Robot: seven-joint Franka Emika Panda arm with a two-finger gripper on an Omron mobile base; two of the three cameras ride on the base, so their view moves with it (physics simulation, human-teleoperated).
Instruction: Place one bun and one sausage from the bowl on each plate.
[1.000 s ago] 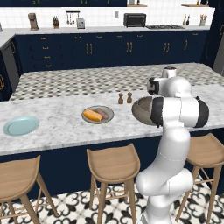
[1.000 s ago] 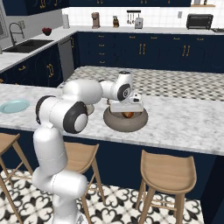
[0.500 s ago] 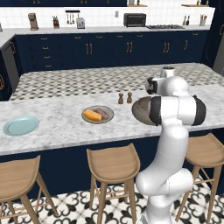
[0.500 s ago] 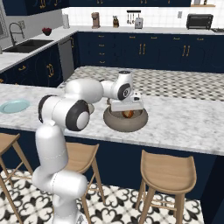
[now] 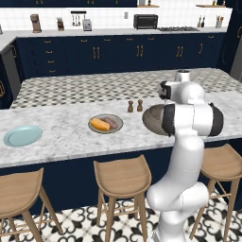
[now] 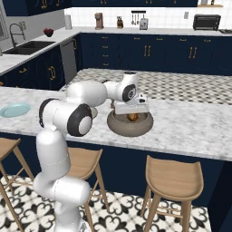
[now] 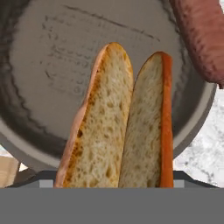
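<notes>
A: Gripper (image 6: 132, 113)?

B: Down inside the bowl (image 6: 118, 129), at the middle of the right base view, just right of the white arm. Straddling a split bun (image 7: 118, 122) that runs up from the bottom centre of the hand view. Open wide or pinching the bread: cannot tell, with the tips barely showing at the bottom corners beside the crust.

A: Anything else in there?

B: A sausage (image 7: 199, 39), upper right of the hand view, lying against the bowl's wall, just beside the bun and seemingly apart from it. Otherwise bare grey stone floor.

A: And further out?

B: In the left base view, bowl mostly hidden behind the arm at centre right. Left of it, near the middle of the frame, the grey-tan plate (image 5: 116, 128), carrying a plated bun (image 5: 99, 124) and a plated sausage (image 5: 111, 122) side by side. Above and right of that plate, two small dark shakers (image 5: 134, 106). Far over by the left edge, the pale blue plate (image 5: 22, 135), well apart from the bowl, with nothing on it.

A: So, progress?

B: Roughly half, judging by the layout. Tan plate served with its pair. Blue plate waiting for both items. Left to do: grip the bun firmly, lift clear of the thick rim, carry across the marble counter (image 5: 66, 142) to the blue plate, then back for the sausage.

A: Risk?

B: Possibly a soft, wide bun slipping or squashing.
</notes>
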